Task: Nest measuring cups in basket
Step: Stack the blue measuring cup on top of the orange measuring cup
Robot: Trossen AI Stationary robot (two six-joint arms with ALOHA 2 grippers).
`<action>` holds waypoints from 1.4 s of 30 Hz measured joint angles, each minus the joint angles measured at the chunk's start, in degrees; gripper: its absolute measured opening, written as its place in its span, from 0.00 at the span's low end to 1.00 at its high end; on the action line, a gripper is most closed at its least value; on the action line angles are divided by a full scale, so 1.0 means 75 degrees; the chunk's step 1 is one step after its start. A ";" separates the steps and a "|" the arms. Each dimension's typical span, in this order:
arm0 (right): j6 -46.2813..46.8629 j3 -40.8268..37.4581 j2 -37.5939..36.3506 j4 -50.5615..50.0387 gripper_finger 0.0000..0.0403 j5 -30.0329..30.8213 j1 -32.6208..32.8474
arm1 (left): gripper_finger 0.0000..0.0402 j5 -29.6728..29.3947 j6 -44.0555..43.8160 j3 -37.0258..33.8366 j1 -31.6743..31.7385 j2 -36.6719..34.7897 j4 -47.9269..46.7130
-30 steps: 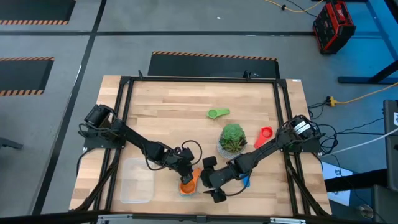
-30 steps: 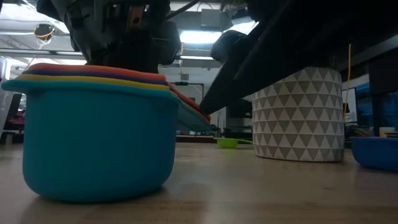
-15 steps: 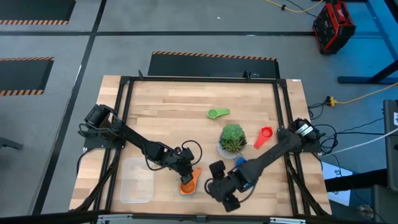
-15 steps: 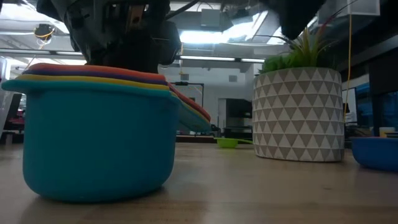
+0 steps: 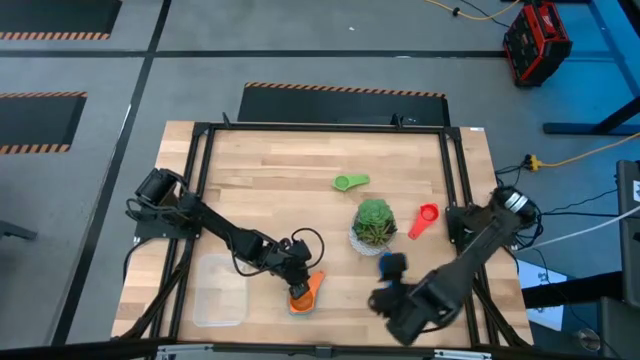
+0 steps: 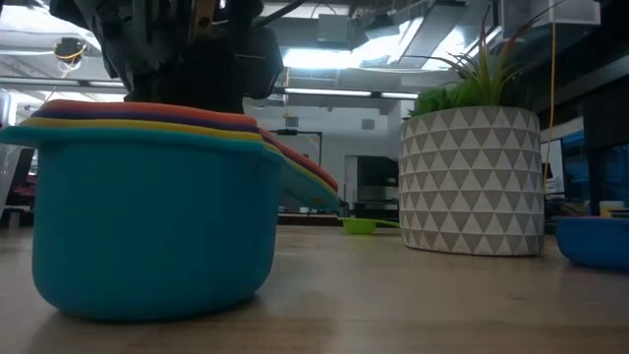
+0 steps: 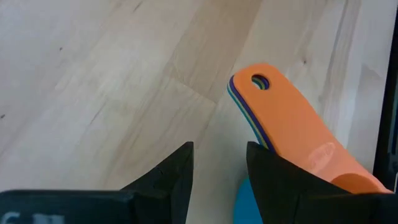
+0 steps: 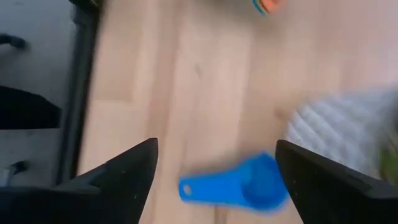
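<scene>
Got a nested stack of cups (image 5: 301,292) sitting on the surface (image 5: 280,175) near the front edge, orange one on top, teal one at the bottom, handles fanned out toward the right. Sitting just right of the basket (image 5: 219,290), not in it. Left claw (image 5: 296,268) parked right over the stack's far side, fingers (image 7: 168,177) narrow with only a slim gap, nothing between them; stack's orange handle pokes out just past the fingertips in the wrist view. Can't really tell whether touching the stack or just above it.

Right claw (image 5: 408,318) out at the front right, near the surface's edge, fingers (image 8: 134,168) spread wide and empty. Blue cup (image 5: 390,264) lying on the wood just beyond it, between the claw and the plant (image 5: 374,224), apart from both fingers. In the right wrist view, blue cup (image 8: 239,186) right between the open fingers but farther out.

Red cup (image 5: 424,217) right of the plant, green cup (image 5: 350,182) farther back, both loose on the surface.
</scene>
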 joint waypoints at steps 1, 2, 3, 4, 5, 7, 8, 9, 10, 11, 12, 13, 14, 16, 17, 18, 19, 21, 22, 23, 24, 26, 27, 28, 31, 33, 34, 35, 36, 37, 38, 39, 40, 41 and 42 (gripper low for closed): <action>0.0255 -0.0175 -0.0218 -0.0161 0.81 0.0071 0.0084 | 0.35 0.0003 0.0000 0.0000 -0.0001 0.0000 -0.0001; 0.0496 -0.0384 -0.0433 -0.0227 0.81 0.0040 0.0152 | 0.35 0.0000 0.0000 0.0000 -0.0003 0.0000 -0.0003; 0.0725 -0.0633 -0.0668 -0.0217 0.81 0.0002 0.0202 | 0.35 0.0000 0.0000 0.0000 -0.0009 0.0000 -0.0003; 0.0929 -0.0912 -0.0907 -0.0185 0.81 -0.0095 0.0247 | 0.35 0.0000 0.0000 0.0000 -0.0009 0.0000 0.0000; 0.1130 -0.1228 -0.1154 -0.0052 0.81 -0.0182 0.0274 | 0.35 0.0000 0.0000 0.0000 -0.0009 0.0000 -0.0002; 0.1513 -0.1896 -0.1638 0.0418 0.81 -0.0363 0.0292 | 0.35 0.0000 0.0000 0.0000 -0.0009 0.0000 0.0002; 0.1634 -0.2256 -0.1879 0.0643 0.81 -0.0422 0.0292 | 0.35 0.0000 0.0000 0.0000 -0.0009 0.0000 0.0003; 0.1732 -0.2594 -0.2107 0.0898 0.81 -0.0438 0.0287 | 0.35 0.0000 0.0000 0.0000 -0.0009 0.0000 0.0003; 0.1795 -0.2949 -0.2353 0.1161 0.81 -0.0423 0.0253 | 0.35 0.0000 0.0000 0.0000 -0.0009 0.0000 0.0003; 0.1830 -0.3286 -0.2560 0.1342 0.81 -0.0388 0.0200 | 0.35 0.0000 -0.0001 0.0000 -0.0009 0.0000 0.0004; 0.1871 -0.3607 -0.2762 0.1424 0.81 -0.0386 0.0153 | 0.35 0.0000 -0.0003 0.0000 -0.0009 0.0000 0.0005; 0.1894 -0.3913 -0.2964 0.1435 0.81 -0.0388 0.0089 | 0.35 0.0000 -0.0003 0.0000 -0.0009 0.0000 0.0003; 0.1930 -0.4200 -0.3159 0.1467 0.81 -0.0392 0.0009 | 0.35 0.0000 -0.0003 0.0000 -0.0009 0.0000 0.0003; 0.1992 -0.4752 -0.3518 0.1502 0.81 -0.0429 -0.0184 | 0.35 0.0000 -0.0003 0.0000 -0.0009 0.0000 0.0003; 0.2021 -0.5028 -0.3669 0.1542 0.81 -0.0447 -0.0297 | 0.35 0.0000 -0.0004 0.0000 -0.0009 0.0000 0.0004; 0.2055 -0.5302 -0.3814 0.1667 0.81 -0.0448 -0.0414 | 0.35 0.0000 -0.0003 0.0000 -0.0009 0.0000 0.0005; 0.2108 -0.5556 -0.3942 0.1866 0.81 -0.0450 -0.0548 | 0.35 0.0000 -0.0003 0.0000 -0.0009 0.0000 0.0006; 0.2262 -0.6020 -0.4142 0.2407 0.81 -0.0509 -0.0820 | 0.35 0.0000 -0.0006 0.0000 -0.0009 0.0000 0.0006; 0.2343 -0.6222 -0.4208 0.2686 0.81 -0.0596 -0.0957 | 0.35 0.0000 -0.0006 0.0000 -0.0009 0.0000 0.0007; 0.2394 -0.6419 -0.4259 0.3004 0.81 -0.0676 -0.1081 | 0.35 0.0000 -0.0006 0.0000 -0.0009 0.0000 0.0009; 0.2410 -0.6577 -0.4290 0.3273 0.81 -0.0693 -0.1185 | 0.35 0.0000 -0.0006 0.0000 -0.0009 0.0000 0.0009; 0.2415 -0.6832 -0.4323 0.3625 0.81 -0.0691 -0.1352 | 0.35 0.0000 -0.0006 0.0000 -0.0009 0.0000 0.0012; 0.2406 -0.6937 -0.4323 0.3682 0.81 -0.0701 -0.1429 | 0.35 0.0000 -0.0008 0.0000 -0.0006 0.0000 0.0012; 0.2397 -0.7037 -0.4320 0.3682 0.81 -0.0716 -0.1495 | 0.35 0.0000 -0.0008 0.0000 -0.0006 0.0000 0.0012; 0.2423 -0.7245 -0.4320 0.3792 0.81 -0.0758 -0.1628 | 0.35 0.0000 -0.0006 0.0000 -0.0006 0.0000 0.0012; 0.2479 -0.7369 -0.4320 0.3931 0.81 -0.0794 -0.1678 | 0.35 0.0000 -0.0006 0.0000 -0.0006 0.0000 0.0012; 0.2483 -0.7436 -0.4319 0.4077 0.81 -0.0801 -0.1695 | 0.35 0.0000 -0.0006 0.0000 -0.0006 0.0000 0.0012; 0.2478 -0.7512 -0.4317 0.4280 0.81 -0.0809 -0.1699 | 0.35 0.0000 -0.0006 0.0000 -0.0006 0.0000 0.0012; 0.2476 -0.7582 -0.4317 0.4477 0.81 -0.0812 -0.1701 | 0.35 0.0000 -0.0006 0.0000 -0.0006 0.0000 0.0012; 0.2476 -0.7652 -0.4317 0.4656 0.81 -0.0818 -0.1701 | 0.35 0.0000 -0.0006 0.0000 -0.0003 0.0000 0.0012; 0.2476 -0.7720 -0.4317 0.4858 0.81 -0.0834 -0.1701 | 0.35 0.0000 -0.0006 0.0000 -0.0003 0.0000 0.0012; 0.2468 -0.7791 -0.4317 0.5086 0.81 -0.0846 -0.1701 | 0.35 0.0000 -0.0006 0.0000 -0.0003 0.0000 0.0012; 0.2448 -0.7855 -0.4317 0.5287 0.81 -0.0850 -0.1701 | 0.35 0.0000 -0.0006 0.0000 -0.0003 0.0000 0.0013; 0.2443 -0.7924 -0.4317 0.5444 0.81 -0.0853 -0.1701 | 0.35 0.0000 -0.0006 0.0000 -0.0003 0.0000 0.0012; 0.2445 -0.7984 -0.4315 0.5502 0.81 -0.0860 -0.1701 | 0.35 0.0000 -0.0006 0.0000 -0.0003 0.0000 0.0012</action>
